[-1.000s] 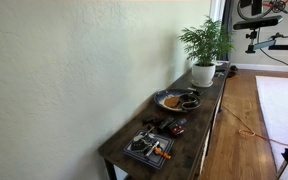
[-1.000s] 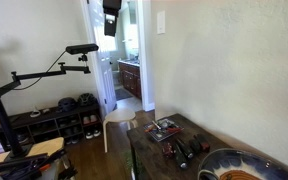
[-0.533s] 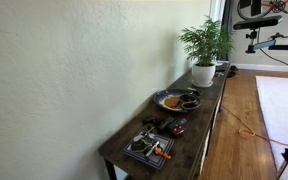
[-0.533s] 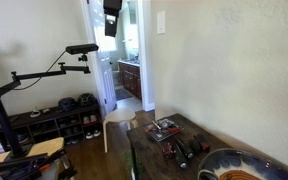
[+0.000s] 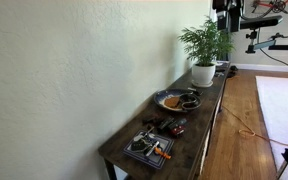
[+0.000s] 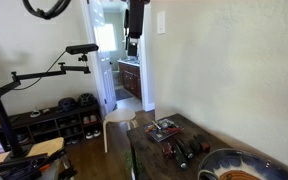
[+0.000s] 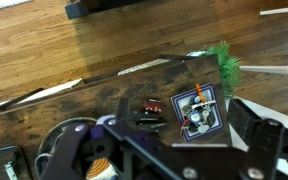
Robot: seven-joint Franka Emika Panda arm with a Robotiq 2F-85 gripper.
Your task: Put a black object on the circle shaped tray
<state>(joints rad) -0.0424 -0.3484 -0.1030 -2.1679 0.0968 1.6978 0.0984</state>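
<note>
The circle shaped tray (image 5: 177,99) is dark with a raised rim and sits mid-table with a few items on it. It also shows in an exterior view (image 6: 234,165) and in the wrist view (image 7: 59,135). Small black objects (image 5: 170,126) lie between it and a square tray; they also show in an exterior view (image 6: 189,150) and the wrist view (image 7: 149,113). My gripper (image 7: 184,145) hangs open and empty, high above the table. It is at the top of both exterior views (image 5: 224,10) (image 6: 134,20).
A square dark tray (image 5: 149,147) with small items sits near the table's end, also in the wrist view (image 7: 197,110). A white-potted plant (image 5: 204,55) stands at the other end. A wall runs along the table. A camera stand stands (image 6: 44,75) on a wooden stool.
The arm has swung sideways at the top of both exterior views, and the gripper now hangs nearer the table. Nothing on the table has moved.
</note>
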